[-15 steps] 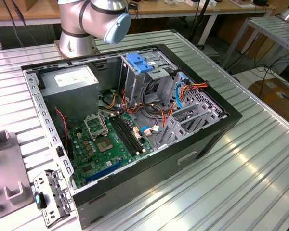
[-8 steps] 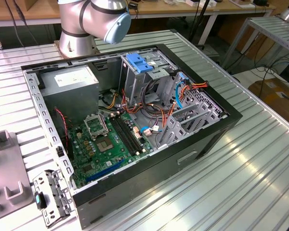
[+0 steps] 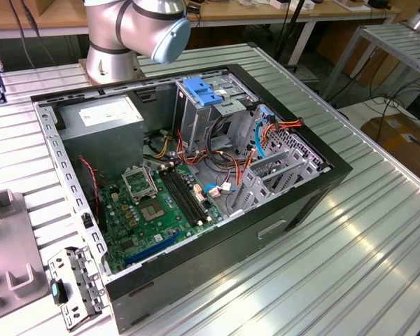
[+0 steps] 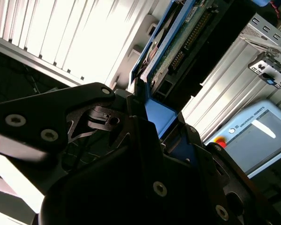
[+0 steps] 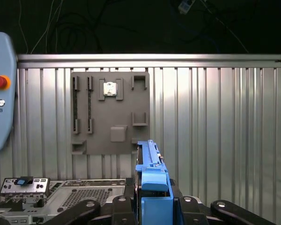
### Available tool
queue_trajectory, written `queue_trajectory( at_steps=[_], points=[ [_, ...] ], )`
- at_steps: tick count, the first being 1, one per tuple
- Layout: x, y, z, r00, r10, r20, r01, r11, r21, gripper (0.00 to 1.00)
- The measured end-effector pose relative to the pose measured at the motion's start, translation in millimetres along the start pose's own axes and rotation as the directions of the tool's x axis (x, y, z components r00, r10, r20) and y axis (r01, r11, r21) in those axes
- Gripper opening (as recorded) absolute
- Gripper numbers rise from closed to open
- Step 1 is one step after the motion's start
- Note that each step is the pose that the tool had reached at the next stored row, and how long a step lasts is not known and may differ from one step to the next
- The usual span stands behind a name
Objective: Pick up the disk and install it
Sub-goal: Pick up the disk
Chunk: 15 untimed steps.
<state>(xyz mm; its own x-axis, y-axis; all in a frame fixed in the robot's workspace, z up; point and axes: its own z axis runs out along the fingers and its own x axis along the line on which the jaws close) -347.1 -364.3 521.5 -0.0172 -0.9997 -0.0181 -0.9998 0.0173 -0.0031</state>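
- Black gripper (image 5: pixel 154 204) fingers (image 4: pixel 131 117) sit closest in both wrist views, with the jaws clamped on the blue end of the disk (image 5: pixel 152 180).
- In the second wrist view the disk (image 4: pixel 171 51) reaches out from the jaws, showing its blue carrier rail and the green circuit board on its underside.
- It is held in the air over the ribbed metal table (image 5: pixel 225 131), near the grey parts tray (image 5: pixel 110 117), and touches neither.
- In the exterior view the open computer case (image 3: pixel 301 203) lies on the table, with the motherboard (image 3: pixel 161 203) exposed and the grey drive cage (image 3: pixel 196 119) standing inside.
- I judge the drive to be stiff and fairly dense for its size, and sensitive to knocks.
- The plastic carrier looks smooth and may flex a little.
- The firmest hold looks to be across the carrier's long blue rails, clear of the bare circuit board and connector.
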Motion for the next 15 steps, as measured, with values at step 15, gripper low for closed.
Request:
queue_trajectory(
  at_steps=[15],
  points=[
    [-0.1,-16.1,0.1,1.0000,0.000,0.0000,0.000,1.0000,0.0000,0.37]
  ],
)
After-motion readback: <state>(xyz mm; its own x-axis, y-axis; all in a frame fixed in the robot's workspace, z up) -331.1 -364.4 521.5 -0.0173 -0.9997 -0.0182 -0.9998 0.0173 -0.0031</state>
